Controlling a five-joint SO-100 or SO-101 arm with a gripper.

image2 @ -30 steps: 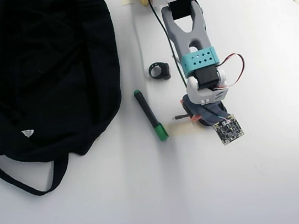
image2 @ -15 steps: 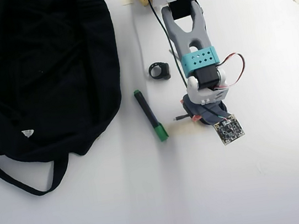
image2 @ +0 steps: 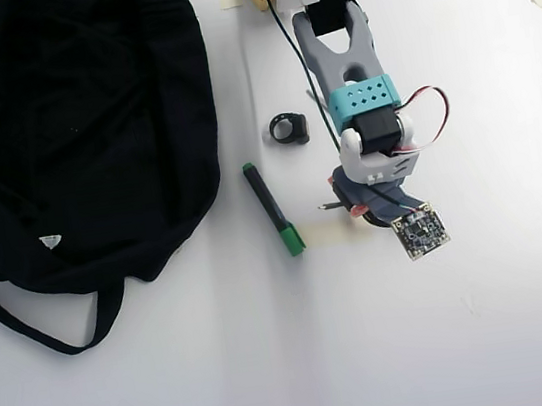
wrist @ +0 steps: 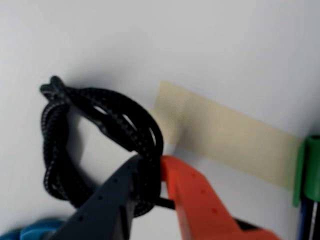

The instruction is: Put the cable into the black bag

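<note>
In the wrist view a coiled black braided cable (wrist: pixel 95 135) lies on the white table. My gripper (wrist: pixel 152 172), with one dark finger (wrist: pixel 107 202) and one orange finger (wrist: pixel 195 200), is shut on the coil's right side. In the overhead view the arm hides most of the cable; only a thin cable end (image2: pixel 329 206) sticks out beside my gripper (image2: pixel 357 206). The black bag (image2: pixel 69 130) lies flat at the left of the overhead view, well apart from the gripper.
A green-capped marker (image2: pixel 274 209) lies between bag and gripper, its cap also in the wrist view (wrist: pixel 310 170). A small black ring-shaped object (image2: pixel 288 128) sits above it. A strip of beige tape (wrist: pixel 225 132) is stuck to the table under the gripper.
</note>
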